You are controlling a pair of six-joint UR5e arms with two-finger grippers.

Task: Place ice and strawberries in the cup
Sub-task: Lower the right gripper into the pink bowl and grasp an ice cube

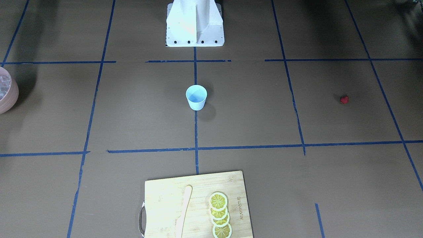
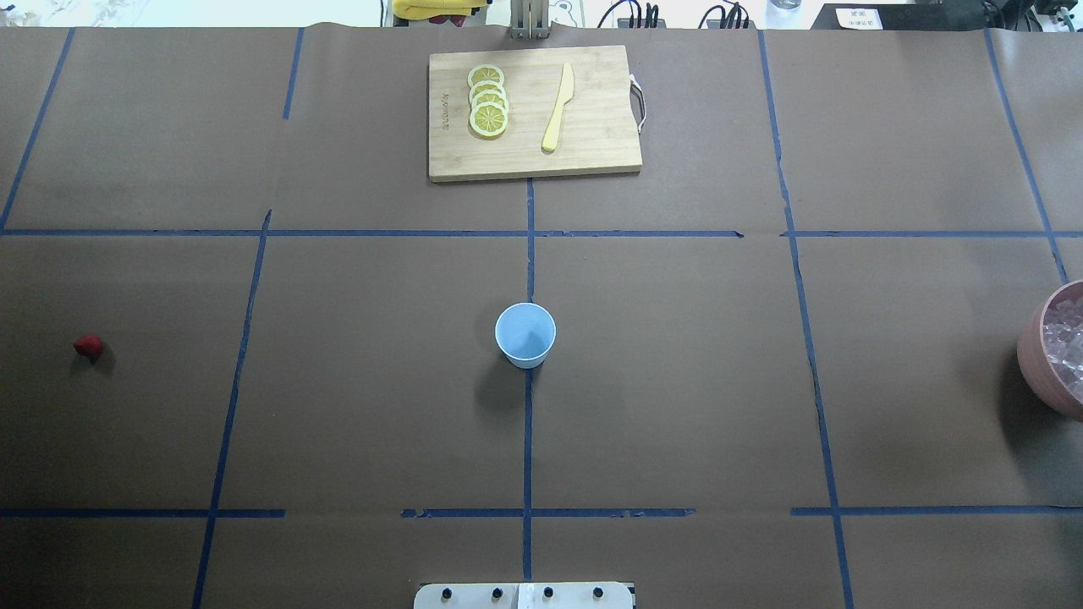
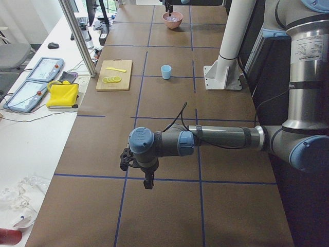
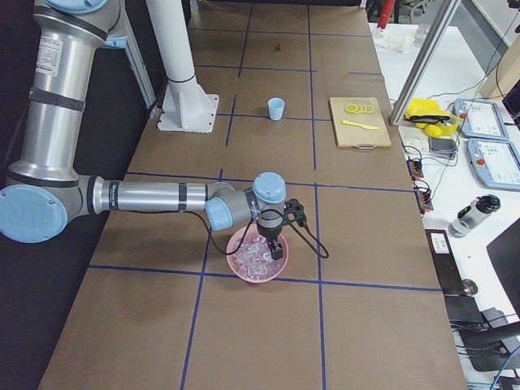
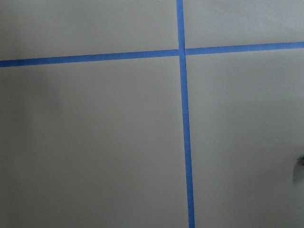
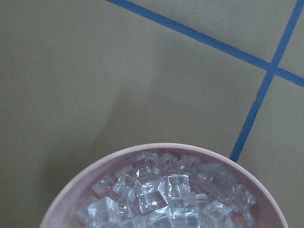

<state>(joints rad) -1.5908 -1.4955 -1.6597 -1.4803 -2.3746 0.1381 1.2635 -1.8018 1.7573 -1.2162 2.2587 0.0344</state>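
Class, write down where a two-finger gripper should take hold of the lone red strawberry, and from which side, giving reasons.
Probably straight down from above, closing across the strawberry at its widest middle. It is small, roundish and lies low on the flat table with nothing beside it, so a side approach would likely scrape the surface.

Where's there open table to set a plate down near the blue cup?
Bare table flanks the cup: wide patches toward the strawberry and toward the pink bowl, plus the strip between cup and cutting board. Only the board is crowded, with lemon slices and a knife.
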